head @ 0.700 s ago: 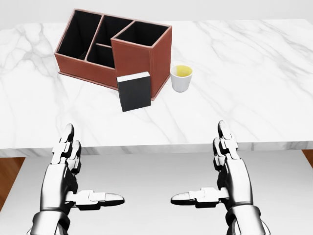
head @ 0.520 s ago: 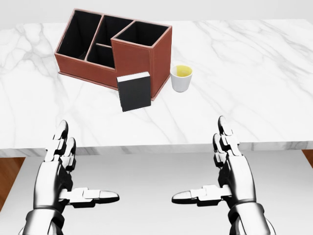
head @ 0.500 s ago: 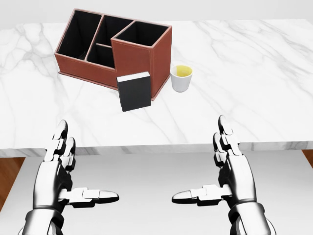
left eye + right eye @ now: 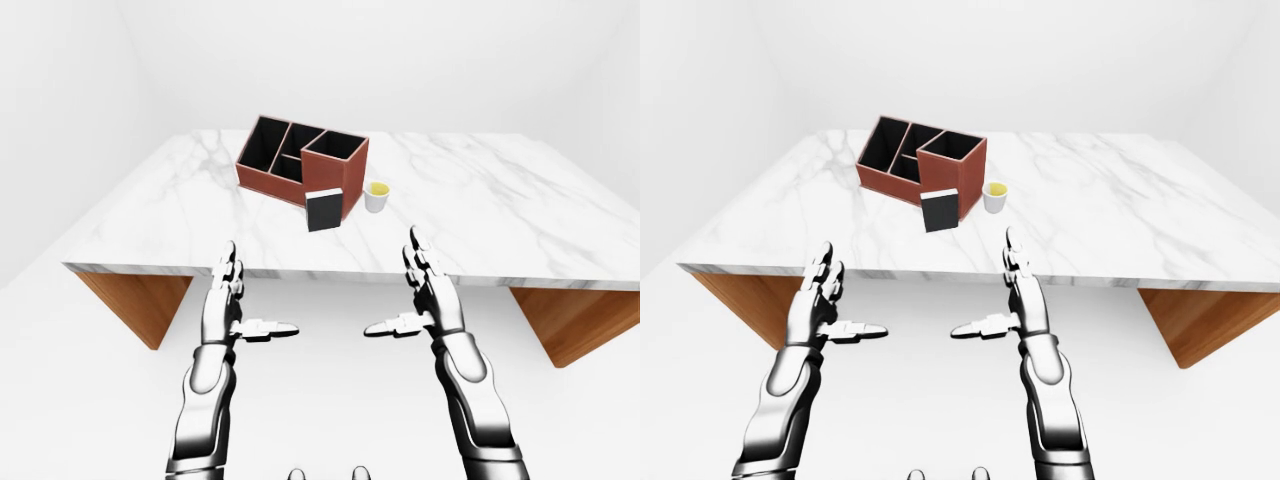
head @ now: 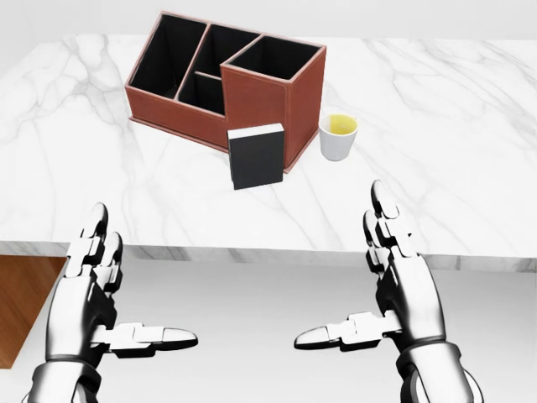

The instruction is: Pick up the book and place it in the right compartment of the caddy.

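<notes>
Upright book hiding caddy wall, both robot hands spread, empty

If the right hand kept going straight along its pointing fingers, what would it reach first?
Probably the marble tabletop's near edge, which the right hand points toward. The small white cup lies well beyond and to the left; depth is uncertain.

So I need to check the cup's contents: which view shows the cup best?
The head view: the cup is largest there, and you look down on the yellow inside it, beside the caddy. The left-eye and right-eye views show the same cup small and farther off.
</notes>
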